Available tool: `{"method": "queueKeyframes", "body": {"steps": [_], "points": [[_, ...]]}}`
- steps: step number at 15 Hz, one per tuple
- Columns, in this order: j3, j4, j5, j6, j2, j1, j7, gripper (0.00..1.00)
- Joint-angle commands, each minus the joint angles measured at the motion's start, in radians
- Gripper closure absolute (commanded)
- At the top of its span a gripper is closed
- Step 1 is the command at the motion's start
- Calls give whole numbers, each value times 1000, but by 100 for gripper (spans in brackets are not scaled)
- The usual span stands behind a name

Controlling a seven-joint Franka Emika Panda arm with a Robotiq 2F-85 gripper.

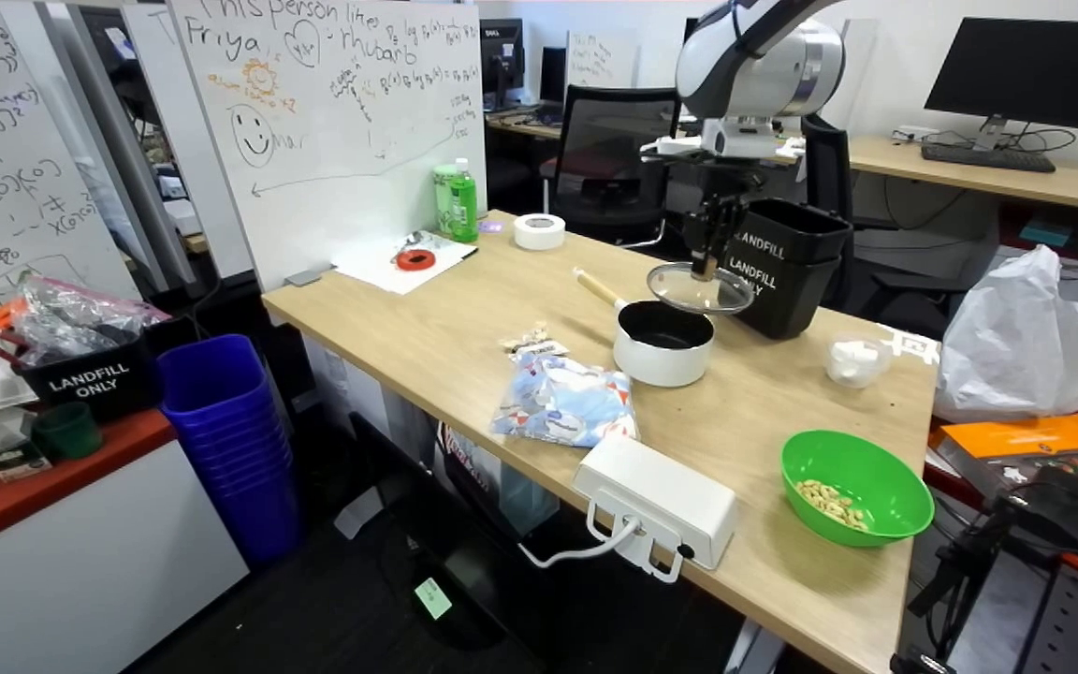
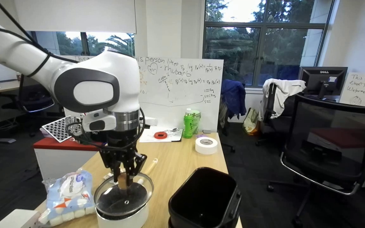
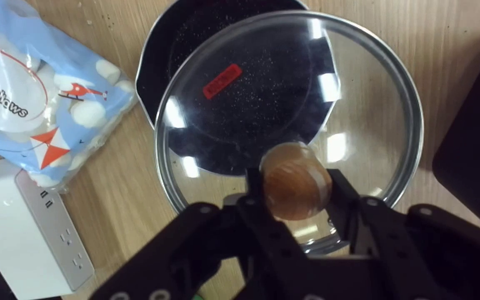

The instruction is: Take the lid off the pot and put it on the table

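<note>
Your claw (image 3: 297, 183) is pinching the wooden knob (image 2: 123, 181) from two sides. The lid (image 1: 693, 293) is aloft, off the pot (image 1: 662, 363): in an exterior view, part of it overhangs the pot's mouth, the rest sits out to the right, near the black bin (image 1: 782, 292). Not yet set on the tabletop (image 1: 464, 314).

Handling (est.): see-through disc, metal rim. Expect stiff and fairly light; smooth, so slippery; likely to chip or crack if you knock it. The rounded knob may let the disc swivel or tip in your pinch; whether it hangs level, you cannot tell from here. Best hold: the knob, as you have it; avoid the rim.

Next (judged): carry it sideways past the pot, mind the bin, lower evenly, let go only once the tabletop bears the weight.
</note>
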Motion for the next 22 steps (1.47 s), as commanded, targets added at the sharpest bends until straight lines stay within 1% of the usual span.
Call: {"method": "queueKeyframes", "body": {"steps": [1, 3, 5, 7, 9, 11, 13, 20, 22], "points": [[173, -122, -74, 84, -122, -157, 0, 85], [230, -169, -95, 107, -145, -223, -2, 85], [266, -213, -113, 131, -163, -269, -4, 85], [284, -254, -134, 160, -178, -297, 0, 85], [291, -282, -162, 163, -183, -316, 4, 85], [291, -312, -195, 164, -194, -327, 1, 85], [302, -339, -226, 132, -208, -344, -45, 85], [304, -405, -357, 142, -224, -334, -88, 85], [304, -407, -408, 149, -221, -333, -123, 85]]}}
